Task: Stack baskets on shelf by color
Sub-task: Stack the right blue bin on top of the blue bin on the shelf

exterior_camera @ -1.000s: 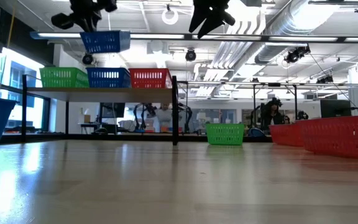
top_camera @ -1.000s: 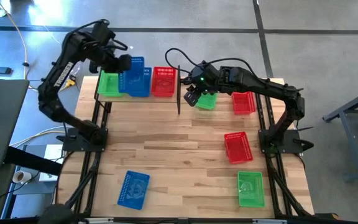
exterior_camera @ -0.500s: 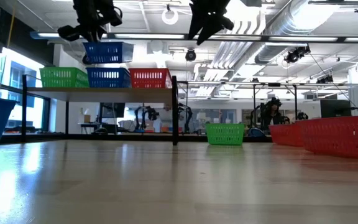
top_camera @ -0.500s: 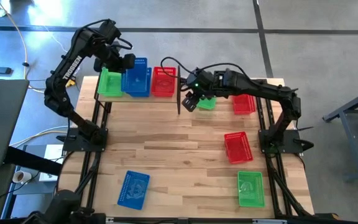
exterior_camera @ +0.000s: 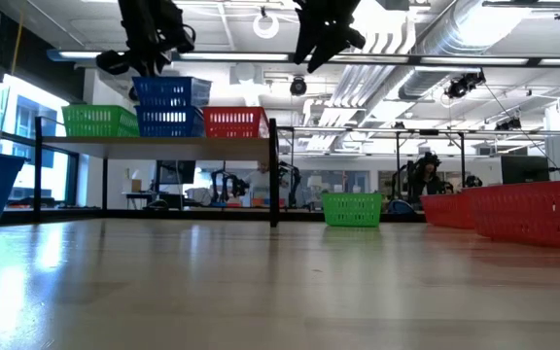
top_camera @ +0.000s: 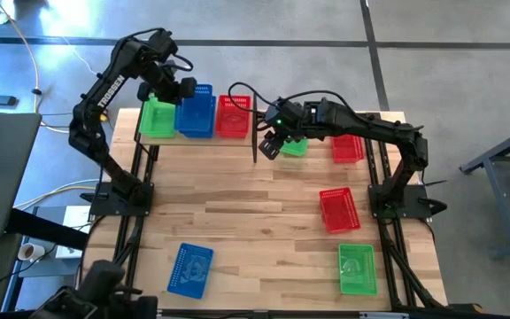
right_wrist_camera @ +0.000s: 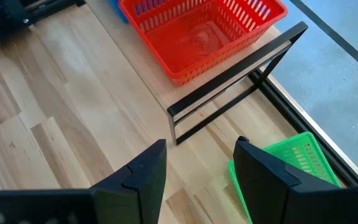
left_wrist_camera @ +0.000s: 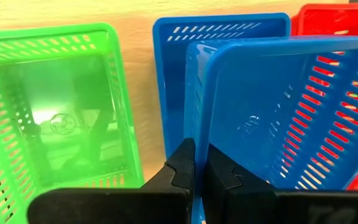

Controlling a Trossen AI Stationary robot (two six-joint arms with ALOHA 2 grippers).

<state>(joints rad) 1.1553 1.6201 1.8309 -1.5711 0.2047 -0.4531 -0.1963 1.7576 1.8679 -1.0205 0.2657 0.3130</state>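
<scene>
The left gripper [left_wrist_camera: 196,171] is clamped on the rim of a blue basket [top_camera: 199,100], held just above the blue basket on the shelf [exterior_camera: 168,121]; the high view shows its long axis running toward the table's far edge. The low view shows it level, mouth up, over the shelf [exterior_camera: 163,142], between the green basket [exterior_camera: 99,121] and the red basket [exterior_camera: 233,122]. The right gripper [right_wrist_camera: 197,163] hangs with its fingers spread, holding nothing, above the table [top_camera: 237,195] beside another green basket [right_wrist_camera: 291,163].

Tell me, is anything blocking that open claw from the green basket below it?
Nothing visible. The right gripper hangs with open jaws above the green basket on the table; the shelf and its leg stand beside it, not between.
</scene>
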